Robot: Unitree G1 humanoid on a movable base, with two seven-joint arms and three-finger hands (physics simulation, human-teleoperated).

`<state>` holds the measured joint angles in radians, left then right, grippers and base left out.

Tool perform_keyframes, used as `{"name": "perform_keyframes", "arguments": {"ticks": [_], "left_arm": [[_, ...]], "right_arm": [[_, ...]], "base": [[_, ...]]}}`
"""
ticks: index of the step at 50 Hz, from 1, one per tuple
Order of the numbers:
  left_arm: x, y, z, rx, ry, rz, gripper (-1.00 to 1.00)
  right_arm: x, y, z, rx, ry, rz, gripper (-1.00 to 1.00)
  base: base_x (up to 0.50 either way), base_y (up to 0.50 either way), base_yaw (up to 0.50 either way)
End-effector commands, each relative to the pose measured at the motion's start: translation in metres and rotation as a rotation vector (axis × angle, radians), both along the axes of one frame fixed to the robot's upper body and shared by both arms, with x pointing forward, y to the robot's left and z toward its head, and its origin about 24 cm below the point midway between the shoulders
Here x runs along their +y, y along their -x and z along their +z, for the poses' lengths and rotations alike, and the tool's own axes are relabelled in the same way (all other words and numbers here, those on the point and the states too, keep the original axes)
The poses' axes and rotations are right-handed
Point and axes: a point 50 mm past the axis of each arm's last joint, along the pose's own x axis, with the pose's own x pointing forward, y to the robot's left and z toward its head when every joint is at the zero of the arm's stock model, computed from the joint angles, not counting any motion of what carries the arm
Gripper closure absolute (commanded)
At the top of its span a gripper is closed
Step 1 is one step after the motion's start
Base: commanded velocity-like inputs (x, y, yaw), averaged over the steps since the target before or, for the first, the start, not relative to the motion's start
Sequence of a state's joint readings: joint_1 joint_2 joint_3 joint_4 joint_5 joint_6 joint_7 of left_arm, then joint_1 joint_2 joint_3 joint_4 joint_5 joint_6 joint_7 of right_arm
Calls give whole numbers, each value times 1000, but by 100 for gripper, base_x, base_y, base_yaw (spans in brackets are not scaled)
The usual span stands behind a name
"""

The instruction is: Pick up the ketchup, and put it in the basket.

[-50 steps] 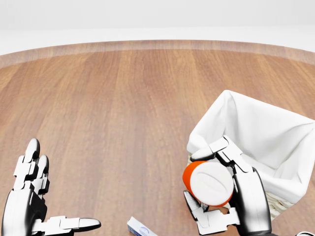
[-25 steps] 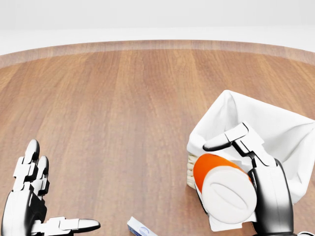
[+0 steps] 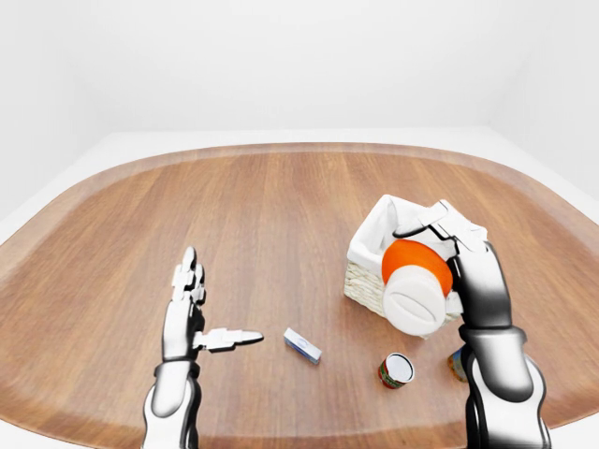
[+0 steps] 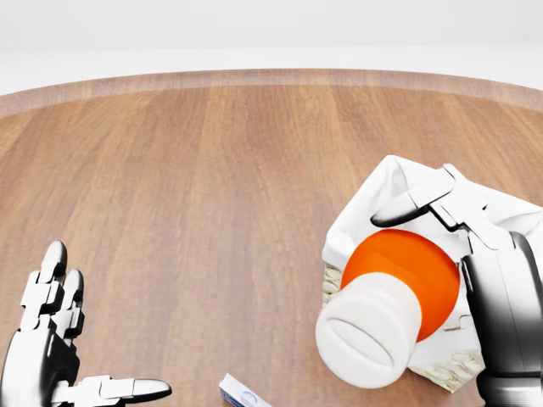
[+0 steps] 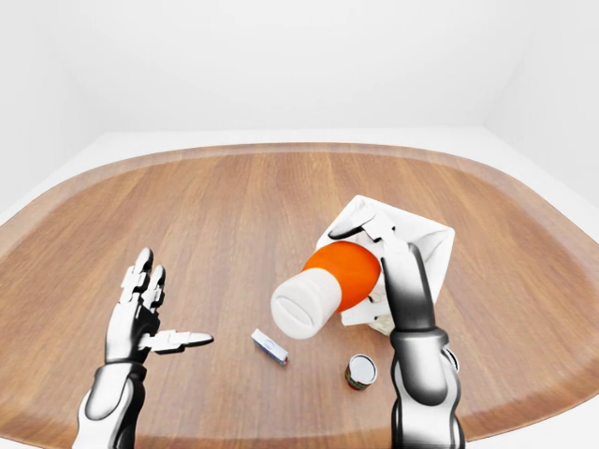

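The ketchup is an orange bottle with a broad white cap. My right hand is shut on it, one finger curled over its top. The bottle is tilted with its cap towards the camera and hangs in the air by the basket's left rim. The basket is wicker with a white cloth lining; the bottle and my forearm hide part of it. At the lower left my left hand stands open over the table, palm inward, holding nothing.
A small white and blue box lies on the round wooden table between the hands. A can stands below the basket. Another small object shows beside my right forearm, mostly hidden.
My right hand has risen and moved right with the ketchup, which now looks larger and is tilted cap-first towards the camera. The left hand has stayed put.
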<state>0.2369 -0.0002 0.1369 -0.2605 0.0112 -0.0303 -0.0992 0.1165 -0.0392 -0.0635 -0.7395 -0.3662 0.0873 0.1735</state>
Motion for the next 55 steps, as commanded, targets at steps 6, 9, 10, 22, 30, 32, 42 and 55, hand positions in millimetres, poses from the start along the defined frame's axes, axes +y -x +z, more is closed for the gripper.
{"name": "perform_keyframes", "arguments": {"ticks": [6, 9, 10, 22, 30, 32, 42, 55], "left_arm": [[1, 1, 2, -2, 6, -2, -100], [0, 1, 2, -2, 4, -3, -100], [0, 1, 2, -4, 3, -3, -100], [1, 1, 3, -5, 7, -1, -100], [1, 1, 3, -7, 11, 0, -100], [1, 1, 2, -6, 11, 2, -100], [-1, -2, -3, 1, 6, 0, -100], [-3, -1, -3, 0, 5, -11, -100]], "right_arm": [[-11, -14, 19, -62, 149, -70, 100], [-16, -28, 16, -31, 203, -89, 100], [-17, -31, 15, -19, 216, -93, 100], [-30, -51, 17, 53, 411, -156, 100], [-43, -63, 19, 91, 465, -204, 100], [-45, -67, 19, 100, 471, -210, 100], [-54, -86, 24, 147, 578, -247, 100], [-55, -91, 31, 212, 725, -278, 100]], "base": [[0, 0, 0], [0, 0, 0], [0, 0, 0], [0, 0, 0], [0, 0, 0], [0, 0, 0], [0, 0, 0], [0, 0, 0]]}}
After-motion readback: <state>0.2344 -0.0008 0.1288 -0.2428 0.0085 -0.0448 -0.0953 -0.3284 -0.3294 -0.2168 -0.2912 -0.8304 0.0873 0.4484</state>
